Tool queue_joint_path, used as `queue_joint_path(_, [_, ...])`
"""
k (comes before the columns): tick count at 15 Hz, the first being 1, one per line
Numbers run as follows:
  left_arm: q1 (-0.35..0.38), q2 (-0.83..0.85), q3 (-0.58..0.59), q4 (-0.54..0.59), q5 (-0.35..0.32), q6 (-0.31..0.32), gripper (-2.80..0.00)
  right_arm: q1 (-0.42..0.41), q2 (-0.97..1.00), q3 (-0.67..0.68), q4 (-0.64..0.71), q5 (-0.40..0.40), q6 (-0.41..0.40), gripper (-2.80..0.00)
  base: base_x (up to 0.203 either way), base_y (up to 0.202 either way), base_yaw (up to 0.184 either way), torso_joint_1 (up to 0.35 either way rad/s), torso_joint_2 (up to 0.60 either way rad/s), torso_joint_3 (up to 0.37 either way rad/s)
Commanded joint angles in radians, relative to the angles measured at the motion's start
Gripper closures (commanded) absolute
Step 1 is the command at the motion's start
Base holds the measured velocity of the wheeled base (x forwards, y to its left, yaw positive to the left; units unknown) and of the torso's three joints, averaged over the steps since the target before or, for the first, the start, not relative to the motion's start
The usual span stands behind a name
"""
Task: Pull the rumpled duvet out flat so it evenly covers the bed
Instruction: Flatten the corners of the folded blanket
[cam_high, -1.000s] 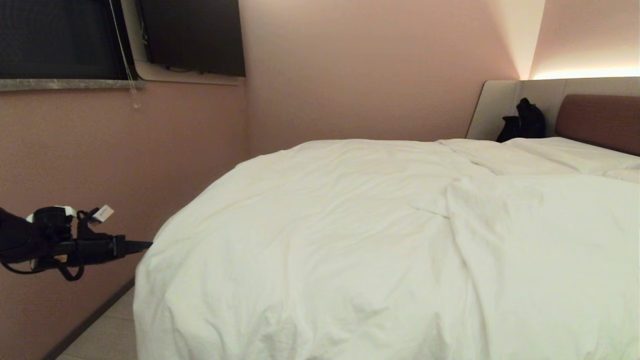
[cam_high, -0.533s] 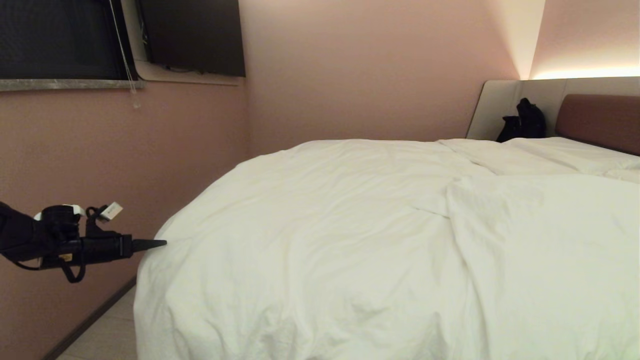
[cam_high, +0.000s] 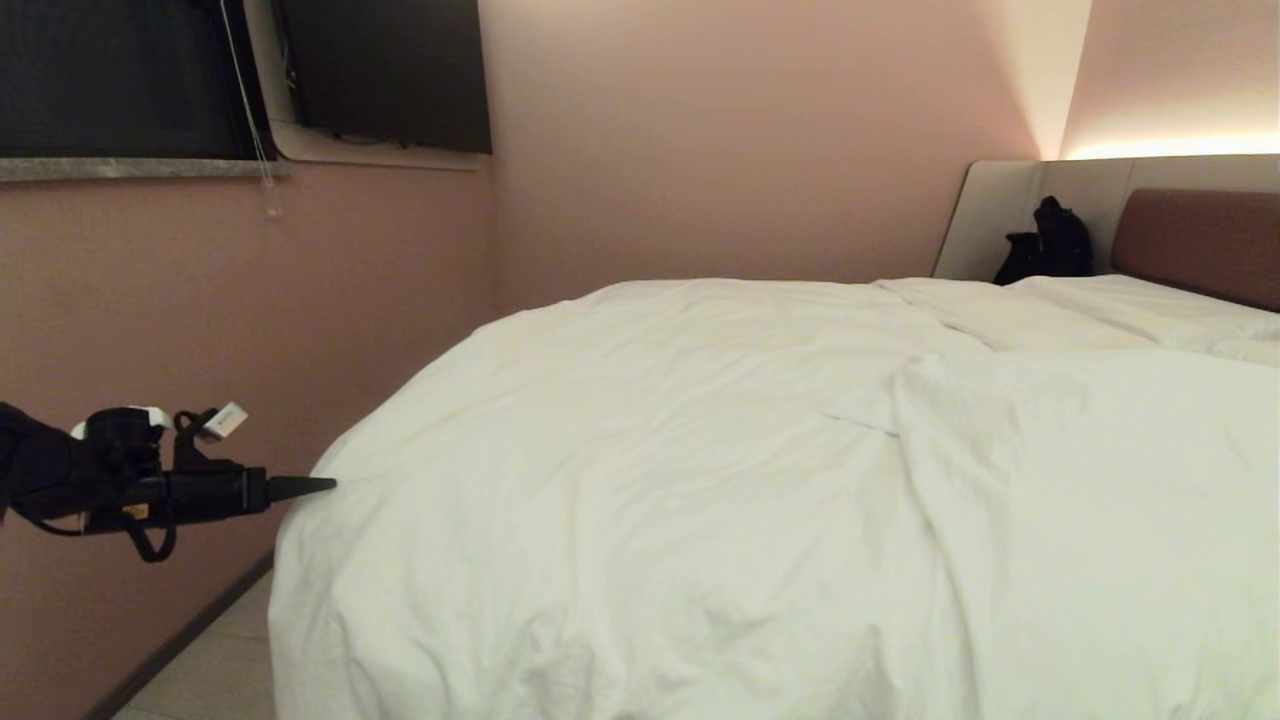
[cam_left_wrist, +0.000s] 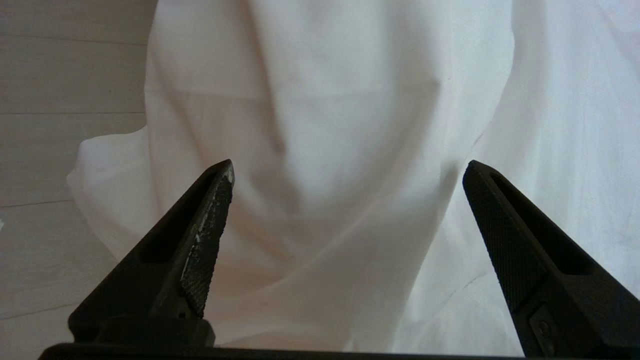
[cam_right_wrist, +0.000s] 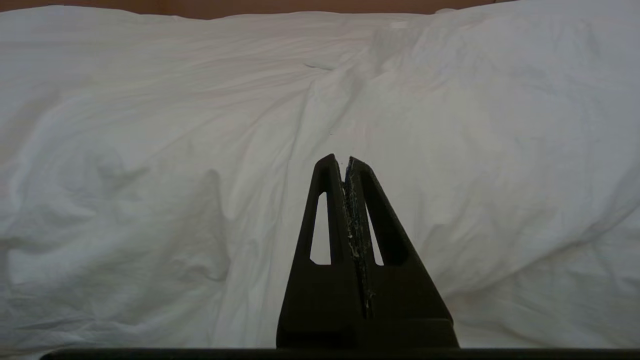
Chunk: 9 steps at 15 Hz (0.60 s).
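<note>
Only a small white tag (cam_high: 224, 421), unreadable, sits on the left claw (cam_high: 318, 486)

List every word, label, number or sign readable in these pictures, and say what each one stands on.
None can be read.
A small white tag on the left pincer's wrist carries dark marks, too small to read.
The duvet, the dark wall screen and the black bag by the headboard show no text.
</note>
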<state>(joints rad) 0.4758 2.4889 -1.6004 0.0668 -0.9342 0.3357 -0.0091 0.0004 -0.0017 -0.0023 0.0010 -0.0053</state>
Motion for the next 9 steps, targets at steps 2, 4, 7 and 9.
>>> queue_joint_path(2, [-0.024, 0.003, 0.004, -0.002, 0.028, 0.003, -2.8, 0.0, 0.0, 0.0, -0.001, 0.001, -0.001, 0.0, 0.0, 0.0, 0.0, 0.0, 0.0, 0.0])
queue_joint_path(4, [-0.044, 0.014, 0.003, -0.01, 0.09, 0.007, -2.8, 0.0, 0.0, 0.0, -0.001, 0.001, -0.001, 0.0, 0.0, 0.0, 0.0, 0.0, 0.0, 0.0])
queue_joint_path(7, [-0.059, 0.027, -0.013, -0.013, 0.124, 0.012, -2.8, 0.0, 0.0, 0.0, -0.001, 0.001, -0.001, 0.0, 0.0, 0.0, 0.0, 0.0, 0.0, 0.0])
queue_joint_path(9, [-0.062, 0.028, -0.003, -0.013, 0.133, 0.037, -2.8, 0.0, 0.0, 0.0, -0.001, 0.002, 0.001, 0.0, 0.0, 0.0, 0.0, 0.0, 0.0, 0.0])
